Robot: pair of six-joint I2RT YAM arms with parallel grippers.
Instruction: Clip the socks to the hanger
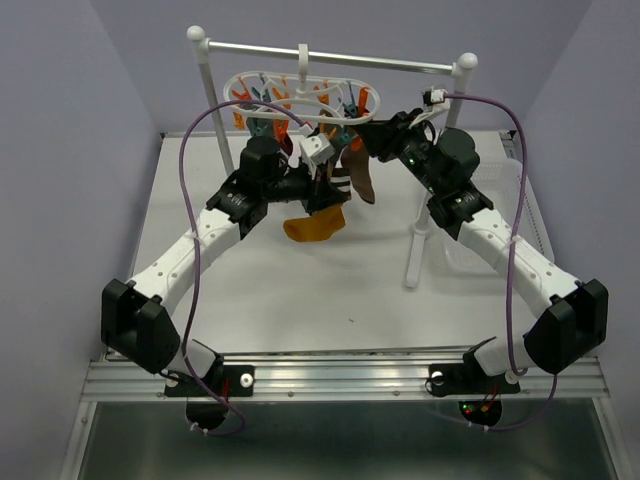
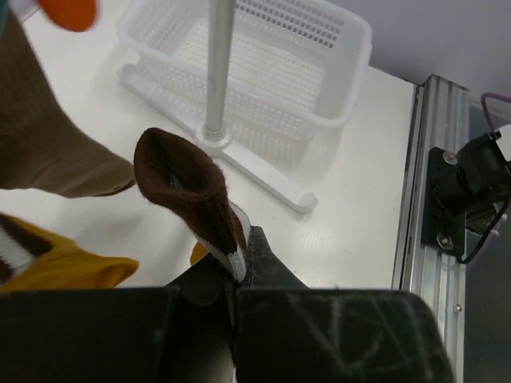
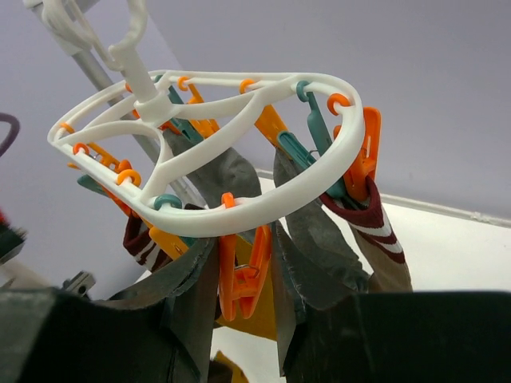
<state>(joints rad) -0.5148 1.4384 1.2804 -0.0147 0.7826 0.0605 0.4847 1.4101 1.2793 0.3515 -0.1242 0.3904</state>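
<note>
While the hanger (image 3: 263, 211) hangs by its hook from the rack (image 1: 330, 55) at the back of the table (image 1: 300, 300), we see both claws up close to it. The right claw (image 3: 246, 307) is just under the white ring. Its fingers sit against both sides of an orange clip (image 3: 242, 275), pinching it. The left claw (image 2: 239, 267) is pressed together on a sock (image 2: 180, 179). It holds the sock near the brown cuff, by a white stripe, and the open cuff points up. This sock is in the air just under the hanger, not in a clip yet. Other socks already hang from the ring: grey ones (image 3: 315, 231) in the middle and a striped one (image 3: 375, 227) at the right edge. A white basket (image 2: 351, 48) stands on the table by the rack's foot.
</note>
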